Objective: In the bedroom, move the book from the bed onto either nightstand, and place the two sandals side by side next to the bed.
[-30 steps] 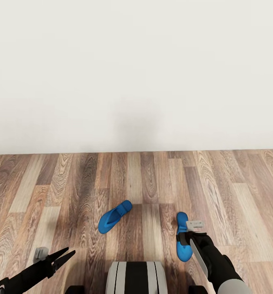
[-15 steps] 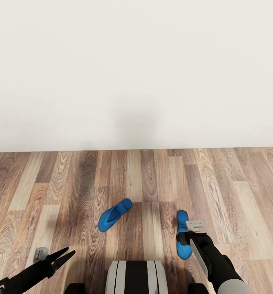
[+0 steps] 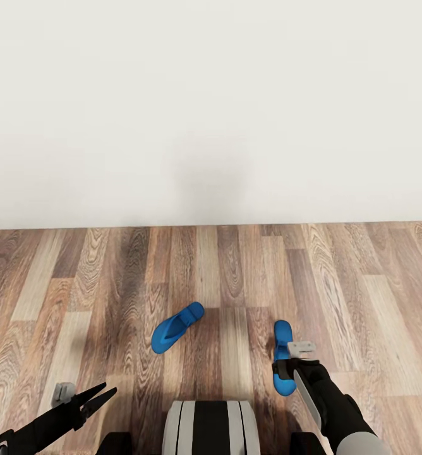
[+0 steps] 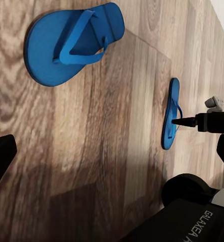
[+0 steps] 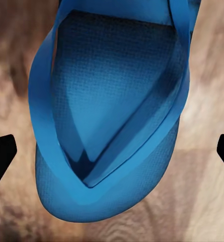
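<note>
Blue sandals both sit on the plank floor (image 3: 362, 297) in front of us, well apart and not parallel. Right sandal (image 3: 282, 354) lies with its long axis running away from us toward the wall (image 3: 211, 107); our right gripper (image 3: 289, 371) is directly over its near end, fingers spread wide, one either side of the sole, holding nothing. In the right wrist view the thong straps (image 5: 112, 126) sit centred between the fingertips (image 5: 2, 154). Left sandal (image 3: 176, 327) is angled, one end toward the wall and to the right. Left gripper (image 3: 102, 394) hangs near it, also spread and empty. We judge the right arm is the one set for the grab: straight down, pinch across the sole's width. Bed and book aren't visible from here.
</note>
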### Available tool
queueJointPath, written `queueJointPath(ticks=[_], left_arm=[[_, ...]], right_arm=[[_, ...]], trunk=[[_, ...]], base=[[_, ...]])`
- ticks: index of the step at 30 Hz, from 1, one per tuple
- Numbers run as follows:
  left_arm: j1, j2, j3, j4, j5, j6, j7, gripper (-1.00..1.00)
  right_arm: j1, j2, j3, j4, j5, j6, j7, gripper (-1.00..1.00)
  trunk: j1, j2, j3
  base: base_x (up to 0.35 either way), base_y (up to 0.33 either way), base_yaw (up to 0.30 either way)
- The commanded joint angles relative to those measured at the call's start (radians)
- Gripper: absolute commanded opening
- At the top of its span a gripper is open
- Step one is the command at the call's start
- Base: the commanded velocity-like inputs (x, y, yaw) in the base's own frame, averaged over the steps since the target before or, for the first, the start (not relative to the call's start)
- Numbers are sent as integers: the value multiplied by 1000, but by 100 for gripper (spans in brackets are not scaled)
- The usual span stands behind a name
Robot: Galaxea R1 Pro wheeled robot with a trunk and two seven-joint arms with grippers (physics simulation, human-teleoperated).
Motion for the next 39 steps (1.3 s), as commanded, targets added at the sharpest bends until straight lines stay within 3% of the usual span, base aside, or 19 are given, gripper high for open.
queueJointPath(ticks=[1,39], left_arm=[[0,0,1,0,2,10,-3,100],[0,-2,2,0,2,7,1,100]], right_arm=[[0,-1,4,-1,1,6,-4,100],[0,0,4,-1,1,5,-4,100]], trunk=[[0,0,-1],[0,0,-1]], base=[[0,0,0],[50,0,0]])
